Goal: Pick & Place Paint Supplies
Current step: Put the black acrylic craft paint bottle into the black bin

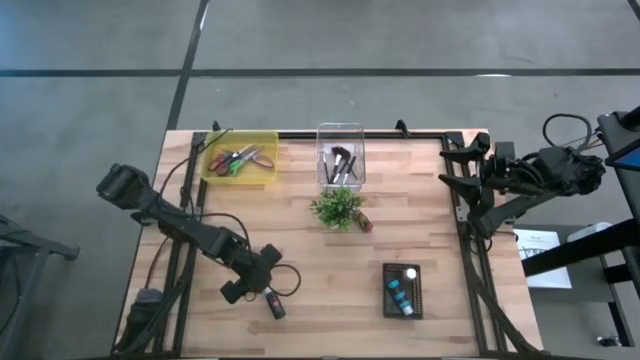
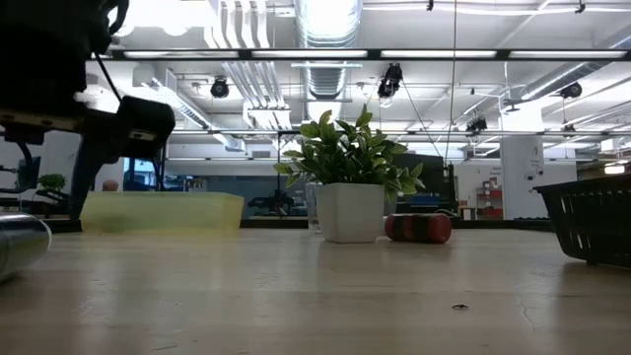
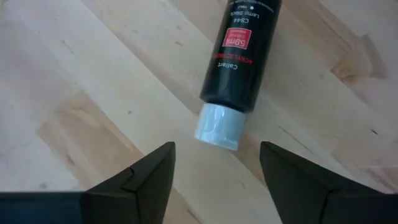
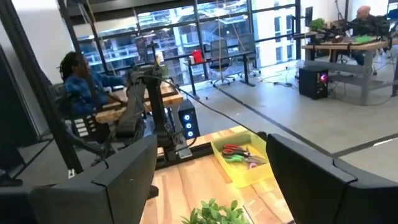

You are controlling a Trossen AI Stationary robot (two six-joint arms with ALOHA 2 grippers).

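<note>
A black paint tube with a white cap (image 3: 237,55) lies flat on the wooden table near its near-left part (image 1: 275,305). My left gripper (image 3: 216,150) hovers just above it, open, with a finger on either side of the cap end and touching nothing (image 1: 257,287). My right gripper (image 4: 211,163) is open and waits over the table's far right edge (image 1: 466,158). A brown-red tube (image 1: 362,222) lies beside the plant. Scissors (image 1: 238,160) lie in a yellow tray. Brushes (image 1: 340,163) stand in a clear container. A blue tube (image 1: 399,296) rests in a black basket.
A leafy plant in a white pot (image 2: 347,187) stands mid-table. The yellow tray (image 1: 266,170) and the clear container (image 1: 341,130) sit along the far edge, and the black basket (image 1: 418,300) sits near the right. Bare wood surrounds the black tube. A seated person (image 4: 81,87) is beyond the table.
</note>
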